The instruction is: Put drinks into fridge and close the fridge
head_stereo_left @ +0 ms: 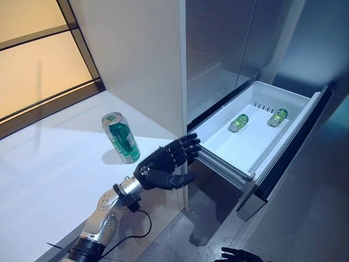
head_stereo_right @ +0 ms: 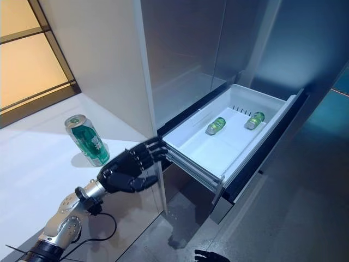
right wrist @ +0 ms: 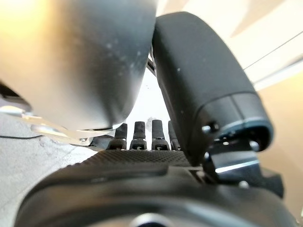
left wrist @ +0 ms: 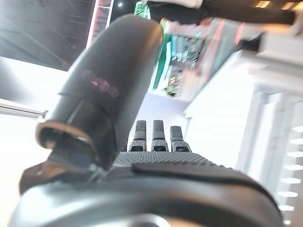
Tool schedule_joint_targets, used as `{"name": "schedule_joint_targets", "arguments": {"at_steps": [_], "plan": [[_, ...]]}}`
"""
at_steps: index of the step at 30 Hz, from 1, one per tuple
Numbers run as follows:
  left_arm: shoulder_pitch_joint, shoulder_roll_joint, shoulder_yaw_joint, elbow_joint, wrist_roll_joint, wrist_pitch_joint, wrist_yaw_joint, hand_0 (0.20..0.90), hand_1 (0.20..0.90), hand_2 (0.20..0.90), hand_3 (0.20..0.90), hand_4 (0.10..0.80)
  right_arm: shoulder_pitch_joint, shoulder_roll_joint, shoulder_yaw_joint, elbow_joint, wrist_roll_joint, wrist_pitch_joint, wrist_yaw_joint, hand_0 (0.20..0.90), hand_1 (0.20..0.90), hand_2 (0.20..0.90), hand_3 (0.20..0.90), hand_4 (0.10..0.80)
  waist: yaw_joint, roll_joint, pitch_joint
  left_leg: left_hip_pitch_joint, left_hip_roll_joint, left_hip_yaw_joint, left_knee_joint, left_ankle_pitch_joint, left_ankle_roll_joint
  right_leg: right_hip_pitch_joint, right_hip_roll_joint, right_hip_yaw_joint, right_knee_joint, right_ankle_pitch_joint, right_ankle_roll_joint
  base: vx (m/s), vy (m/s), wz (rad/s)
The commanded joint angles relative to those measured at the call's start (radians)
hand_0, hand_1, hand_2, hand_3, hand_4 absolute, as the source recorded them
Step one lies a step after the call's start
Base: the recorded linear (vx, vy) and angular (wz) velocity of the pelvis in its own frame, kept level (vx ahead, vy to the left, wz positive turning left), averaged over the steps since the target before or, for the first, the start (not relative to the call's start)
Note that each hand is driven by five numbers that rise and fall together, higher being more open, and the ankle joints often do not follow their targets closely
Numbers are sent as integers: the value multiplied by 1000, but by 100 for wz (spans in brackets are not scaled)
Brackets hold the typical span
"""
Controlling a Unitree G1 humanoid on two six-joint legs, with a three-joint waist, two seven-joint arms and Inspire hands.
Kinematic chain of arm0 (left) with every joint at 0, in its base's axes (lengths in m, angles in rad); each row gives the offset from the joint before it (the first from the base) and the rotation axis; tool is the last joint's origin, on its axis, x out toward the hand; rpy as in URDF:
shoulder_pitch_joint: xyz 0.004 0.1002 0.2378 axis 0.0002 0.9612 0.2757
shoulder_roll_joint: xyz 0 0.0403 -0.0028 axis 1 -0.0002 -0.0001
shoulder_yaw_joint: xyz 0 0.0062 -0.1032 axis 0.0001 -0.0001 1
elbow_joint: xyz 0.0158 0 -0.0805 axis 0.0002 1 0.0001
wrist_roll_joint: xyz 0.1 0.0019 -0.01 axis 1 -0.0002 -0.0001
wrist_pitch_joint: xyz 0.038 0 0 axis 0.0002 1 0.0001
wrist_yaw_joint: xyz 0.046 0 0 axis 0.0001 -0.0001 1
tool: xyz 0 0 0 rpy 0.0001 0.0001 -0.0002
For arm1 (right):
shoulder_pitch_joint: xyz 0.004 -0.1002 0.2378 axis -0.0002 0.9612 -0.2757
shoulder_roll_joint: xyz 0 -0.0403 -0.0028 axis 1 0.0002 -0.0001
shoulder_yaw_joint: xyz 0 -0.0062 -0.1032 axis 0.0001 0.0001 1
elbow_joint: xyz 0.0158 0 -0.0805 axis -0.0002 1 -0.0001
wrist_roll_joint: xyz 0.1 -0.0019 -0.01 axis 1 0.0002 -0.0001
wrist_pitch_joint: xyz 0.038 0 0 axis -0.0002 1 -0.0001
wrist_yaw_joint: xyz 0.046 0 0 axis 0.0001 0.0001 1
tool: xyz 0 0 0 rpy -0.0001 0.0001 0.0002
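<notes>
On the white counter [head_stereo_left: 49, 180] beside the fridge, one green can [head_stereo_left: 121, 138] stood upright, silver top with pull tab up. It sat apart from everything else, nothing touching it.

The left hand [head_stereo_left: 163, 164] was just right of that can, at the counter's corner edge, between the can and the open fridge drawer [head_stereo_left: 262, 136]. Fingers [head_stereo_left: 188, 146] were extended and relaxed, spread toward the drawer's near corner; thumb stuck out below them. Hand was empty, not in contact with the can. The left wrist view agreed: fingers straight ahead, thumb raised, nothing between them.

The drawer was pulled out, white tub inside a dark front panel. Two more green cans lay on their sides in it: one [head_stereo_left: 238, 122] near the middle of the tub floor, the other [head_stereo_left: 277, 117] closer to the far wall. They were well apart from each other, neither touching the tub walls as far as could be seen.

The right hand [head_stereo_left: 240, 255] showed only as dark fingertips at the bottom edge of the eye views, low over the grey floor [head_stereo_left: 305, 218]. Its wrist view showed straight fingers and a raised thumb, holding nothing.

A wood-toned panel with dark frame [head_stereo_left: 32, 65] ran behind the counter.
</notes>
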Motion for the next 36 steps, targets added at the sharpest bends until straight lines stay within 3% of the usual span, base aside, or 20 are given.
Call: {"name": "schedule_joint_targets", "arguments": {"at_steps": [1, 8, 16, 27, 36], "plan": [[-225, 40, 120, -129, -63, -197, 136, 900, 900, 900, 900, 800, -8, 19, 49, 59, -28, -36, -16, 900, 900, 900, 900, 800, 20, -11, -49, 10, -32, 10, 17, -99, 25, -54, 15, 37, 87, -65, 35, 40, -19, 2], [-310, 100, 173, -155, -24, -247, 296, 900, 900, 900, 900, 800, 3, 38, 89, 52, -20, -34, -31, 900, 900, 900, 900, 800, 13, -5, -67, 19, -29, 7, 13, -99, 19, -45, 18, 35, 88, -73, 32, 6, -3, 0], [-346, 196, 256, -126, 215, -220, 536, 900, 900, 900, 900, 800, 8, 36, 105, 66, -24, -28, -39, 900, 900, 900, 900, 800, 20, -2, -76, 23, -29, 0, 12, -101, 17, -36, 24, 39, 84, -83, 26, 0, 0, 0], [-340, 260, 316, -14, 180, -122, 591, 900, 900, 900, 900, 800, 1, 27, 101, 65, -13, -20, -31, 900, 900, 900, 900, 800, 32, 1, -74, 20, -28, -5, 14, -97, 13, -35, 24, 34, 91, -89, 24, 0, 0, 0], [-318, 250, 339, 86, 140, -88, 562, 900, 900, 900, 900, 800, -1, 18, 89, 63, -21, -4, -26, 900, 900, 900, 900, 800, 33, 1, -71, 26, -28, -1, 16, -99, 11, -31, 22, 34, 95, -94, 26, 0, 0, 0]]}}
